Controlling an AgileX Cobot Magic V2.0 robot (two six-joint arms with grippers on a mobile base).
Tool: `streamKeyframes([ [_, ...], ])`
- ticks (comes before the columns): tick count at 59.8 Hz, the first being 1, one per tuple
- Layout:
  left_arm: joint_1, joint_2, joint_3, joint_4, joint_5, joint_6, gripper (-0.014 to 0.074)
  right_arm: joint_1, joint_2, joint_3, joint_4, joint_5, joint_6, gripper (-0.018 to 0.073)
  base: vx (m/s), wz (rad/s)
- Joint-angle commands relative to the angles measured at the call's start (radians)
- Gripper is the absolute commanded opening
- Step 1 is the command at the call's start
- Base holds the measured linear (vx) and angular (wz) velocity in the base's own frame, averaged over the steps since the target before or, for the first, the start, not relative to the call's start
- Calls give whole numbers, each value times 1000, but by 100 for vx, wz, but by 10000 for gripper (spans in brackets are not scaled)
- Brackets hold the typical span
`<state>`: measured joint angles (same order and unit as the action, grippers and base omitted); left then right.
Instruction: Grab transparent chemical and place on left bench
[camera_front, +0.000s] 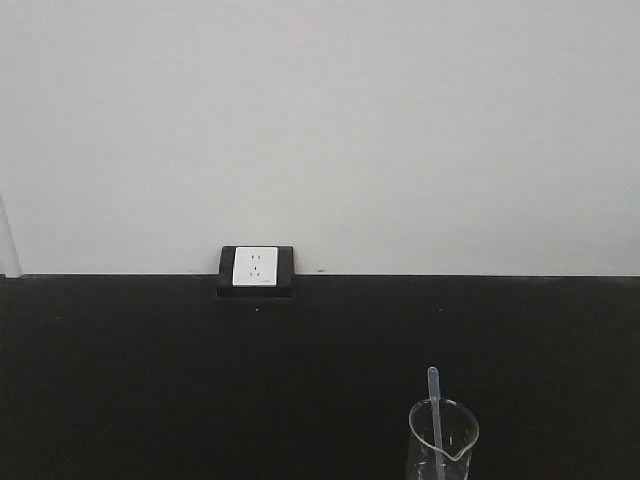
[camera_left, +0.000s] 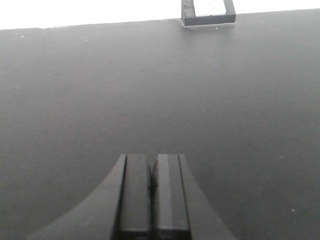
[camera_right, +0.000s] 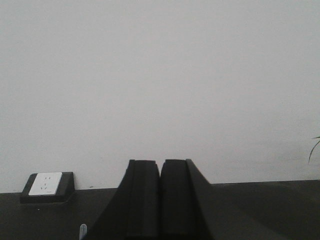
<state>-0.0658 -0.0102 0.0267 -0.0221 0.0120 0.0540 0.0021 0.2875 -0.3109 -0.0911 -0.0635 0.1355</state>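
A slim clear plastic pipette (camera_front: 434, 395) stands in a clear glass beaker (camera_front: 460, 440), near right; left gripper (camera_left: 153, 165) and right gripper (camera_right: 160, 167) closed, empty

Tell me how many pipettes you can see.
1. The pipette stands in the beaker at the bottom right of the front view, on the black worktop. The frame cuts off the beaker's base, so others may be hidden below.

A lab: black worktop (camera_front: 150, 380); glass beaker (camera_front: 462, 440) (pipette (camera_front: 434, 385) inside); wall socket (camera_front: 255, 267).
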Motion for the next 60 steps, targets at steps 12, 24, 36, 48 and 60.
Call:
streamKeyframes([
  [12,-2,-19,16,-1,-78,-8,-3,-5,405,-235,-9,-48,-3,-6,0,0],
  [24,-2,-19,16,-1,-78,-8,-3,-5,546,-249,-10,-109,-3,48,0,0],
  [36,-2,-19,16,-1,-78,-8,-3,-5,619,-249,-13,-145,-3,288,0,0],
  [48,-2,-19,16,-1,-78,-8,-3,-5,683,-248,-13,-257,-3,631,0,0],
  [60,-2,-19,16,-1,-78,-8,-3,-4,722,-248,-22,-401,142,729,0,0],
])
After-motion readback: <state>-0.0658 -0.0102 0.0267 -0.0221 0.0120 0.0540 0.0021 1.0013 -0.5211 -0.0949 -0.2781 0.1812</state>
